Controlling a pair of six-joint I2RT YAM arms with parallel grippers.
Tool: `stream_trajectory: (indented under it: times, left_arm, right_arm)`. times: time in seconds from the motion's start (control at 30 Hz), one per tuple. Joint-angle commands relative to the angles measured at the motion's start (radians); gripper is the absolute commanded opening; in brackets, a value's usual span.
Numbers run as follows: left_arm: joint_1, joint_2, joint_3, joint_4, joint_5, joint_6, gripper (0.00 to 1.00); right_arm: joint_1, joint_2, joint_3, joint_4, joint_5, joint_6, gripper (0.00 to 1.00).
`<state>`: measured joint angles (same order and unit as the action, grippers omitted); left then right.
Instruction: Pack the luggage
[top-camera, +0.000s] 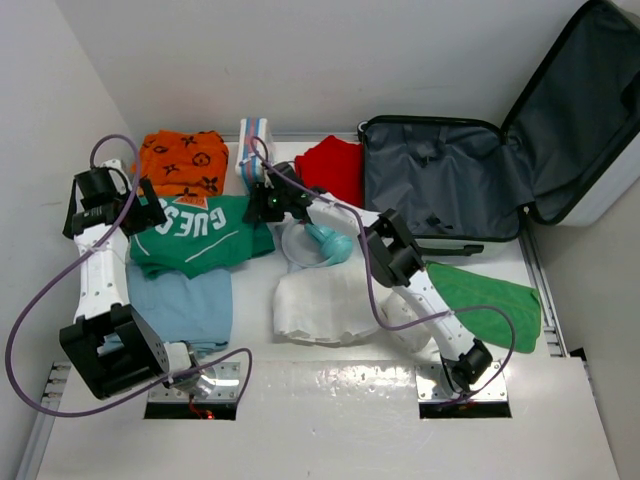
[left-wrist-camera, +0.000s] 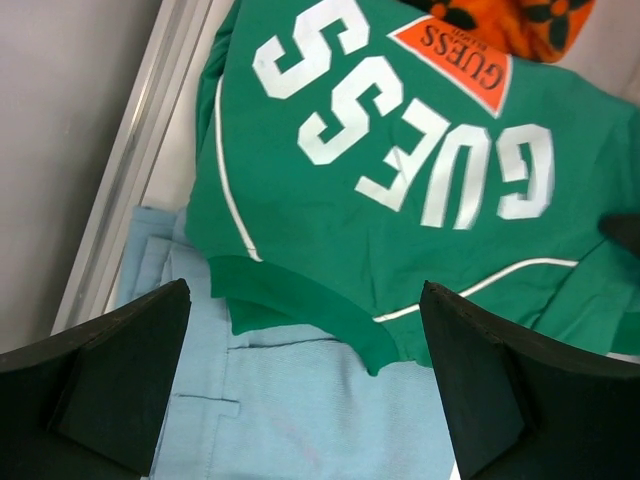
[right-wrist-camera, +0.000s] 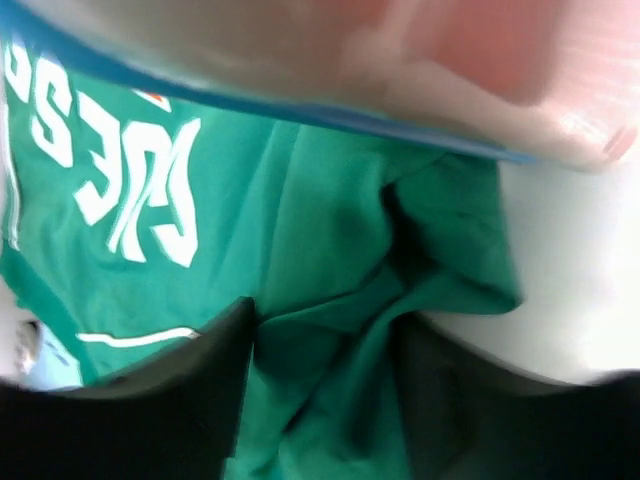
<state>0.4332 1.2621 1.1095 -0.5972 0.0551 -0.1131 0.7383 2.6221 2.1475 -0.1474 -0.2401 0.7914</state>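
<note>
Green cloth is filling most of both wrist views: a green shirt (top-camera: 200, 235) with big white letters is lying on the left half of the table (top-camera: 330, 400).

The left gripper (left-wrist-camera: 305, 330) is hanging over the near left edge of that shirt, where it is lying on top of a light blue cloth (top-camera: 185, 305). Its jaws are standing as wide open as they go. They are holding nothing and are not touching the cloth.

The right gripper (top-camera: 262, 205) is reaching across to the right edge of the green shirt. Its dark fingers (right-wrist-camera: 190, 400) are sitting part way open, with a bunched-up fold of green shirt between them. I cannot tell if they are pinching the fold or only standing on each side of it.

The luggage (top-camera: 440, 180) is lying open at the back right of the table, well apart from both grippers. Its dark grey inside is facing up. Its lid (top-camera: 580, 100) is leaning up and back at the far right.

A red cloth (top-camera: 333, 165) is sitting just beside the left side of the luggage. A darker green cloth (top-camera: 490, 300) is lying in front of the luggage. A white cloth (top-camera: 320, 305) is lying in the middle, near the right arm. An orange cloth (top-camera: 185, 160) with dark shapes is sitting behind the green shirt. A small striped box (top-camera: 255, 140) is standing at the back, between the orange cloth and the red one.
</note>
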Motion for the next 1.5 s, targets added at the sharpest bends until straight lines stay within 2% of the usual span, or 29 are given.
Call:
stream_trajectory:
  times: [0.0, 0.03, 0.1, 0.23, 0.33, 0.4, 0.5, 0.6, 0.77, 0.9, 0.97, 1.07, 1.17, 1.3, 1.47]
  left_arm:
    - [0.022, 0.005, -0.004, -0.003, -0.02, -0.005, 1.0]
    - [0.022, 0.005, -0.013, -0.003, -0.02, -0.014, 1.0]
    - [0.032, 0.014, -0.013, -0.003, -0.02, -0.014, 1.0]
    - [0.041, 0.026, -0.022, -0.003, 0.015, -0.023, 1.0]
    - [0.041, 0.036, -0.031, 0.03, 0.037, -0.023, 0.98]
    - [0.041, 0.036, -0.031, 0.045, 0.061, -0.023, 0.98]
    - [0.041, 0.026, -0.04, 0.065, 0.08, -0.023, 0.98]
    - [0.041, 0.026, -0.04, 0.076, 0.089, -0.023, 0.98]
    - [0.041, 0.046, -0.04, 0.099, 0.089, -0.014, 0.98]
    - [0.041, 0.056, -0.031, 0.099, 0.089, -0.005, 0.98]
    - [0.041, 0.056, -0.031, 0.099, 0.089, 0.004, 0.98]
    - [0.041, 0.066, -0.022, 0.108, 0.098, 0.004, 0.98]
    - [0.041, 0.095, -0.011, 0.108, 0.098, 0.004, 0.98]
    - [0.032, 0.134, 0.019, 0.108, 0.098, 0.004, 0.98]
    - [0.032, 0.145, 0.019, 0.108, 0.098, 0.004, 0.98]
  right_arm:
    - [0.024, 0.038, 0.008, -0.012, -0.034, 0.02, 0.38]
    - [0.023, 0.018, 0.0, -0.011, -0.039, -0.006, 0.16]
    - [0.023, -0.025, -0.001, -0.014, -0.063, -0.058, 0.0]
    - [0.013, -0.16, -0.041, 0.008, -0.09, -0.162, 0.0]
    - [-0.008, -0.397, -0.152, 0.029, -0.085, -0.289, 0.0]
    - [-0.028, -0.45, -0.17, 0.002, -0.082, -0.325, 0.0]
    - [-0.097, -0.591, -0.196, -0.085, -0.07, -0.409, 0.0]
    - [-0.161, -0.658, -0.233, -0.122, -0.05, -0.444, 0.0]
    - [-0.371, -0.766, -0.308, -0.195, -0.024, -0.524, 0.0]
    - [-0.601, -0.798, -0.308, -0.277, -0.01, -0.581, 0.0]
    - [-0.663, -0.809, -0.301, -0.336, -0.013, -0.613, 0.0]
    - [-0.821, -0.81, -0.297, -0.441, -0.048, -0.694, 0.0]
    - [-0.882, -0.794, -0.314, -0.55, -0.062, -0.829, 0.0]
    - [-0.953, -0.679, -0.256, -0.754, -0.105, -0.986, 0.0]
    - [-0.962, -0.57, -0.198, -0.937, -0.081, -1.182, 0.0]
